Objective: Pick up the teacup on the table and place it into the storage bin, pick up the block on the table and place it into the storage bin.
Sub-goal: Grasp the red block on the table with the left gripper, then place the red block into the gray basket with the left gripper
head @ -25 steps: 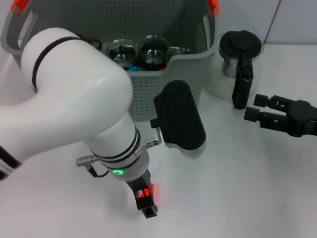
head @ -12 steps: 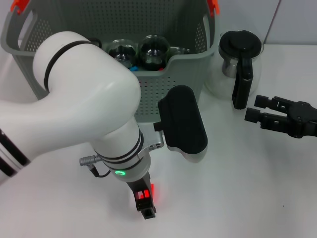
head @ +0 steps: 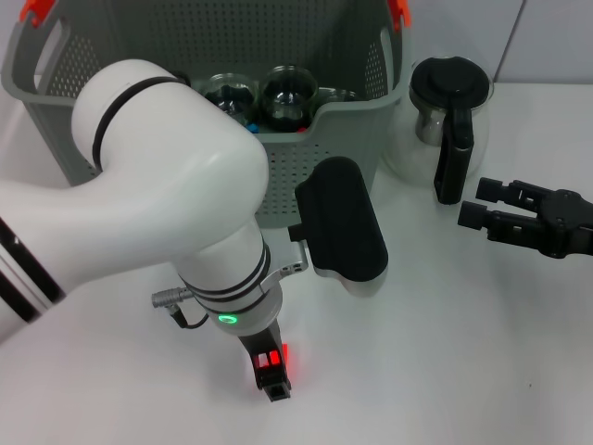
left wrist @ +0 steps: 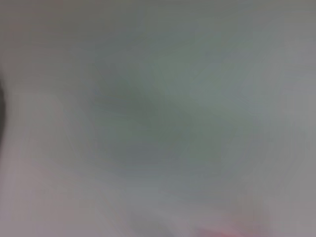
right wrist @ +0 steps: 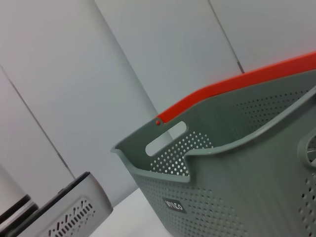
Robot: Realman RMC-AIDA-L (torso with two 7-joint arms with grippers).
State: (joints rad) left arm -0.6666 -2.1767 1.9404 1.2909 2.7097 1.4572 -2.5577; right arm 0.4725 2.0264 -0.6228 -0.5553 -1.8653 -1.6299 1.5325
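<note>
The left end effector (head: 271,371) is seen in the head view low over the white surface (head: 445,352), in front of the bin (head: 306,153). It points down and toward the near edge, and a red light glows on it. A small red thing, perhaps the block (head: 285,352), shows just beside it on the surface, and the fingers are not clamped on it, but it cannot be told whether they are apart or together. The left wrist view is only a grey blur with a faint pink trace at one edge.

The grey perforated bin stands at the far side of the surface, with orange clips (head: 400,11) at its rim. Inside it, glass teacups (head: 287,93) are seen close together near the front wall. In the right wrist view the bin (right wrist: 232,192) is shown from the side, with its cut-out handle (right wrist: 166,136), an orange rim strip (right wrist: 237,86) and a small black label (right wrist: 174,204).

A glass jug (head: 445,120) with a black lid stands just beside the bin on the robot's right. The right end effector (head: 482,204) is held over the surface near the jug, its two black fingers apart and holding nothing.
</note>
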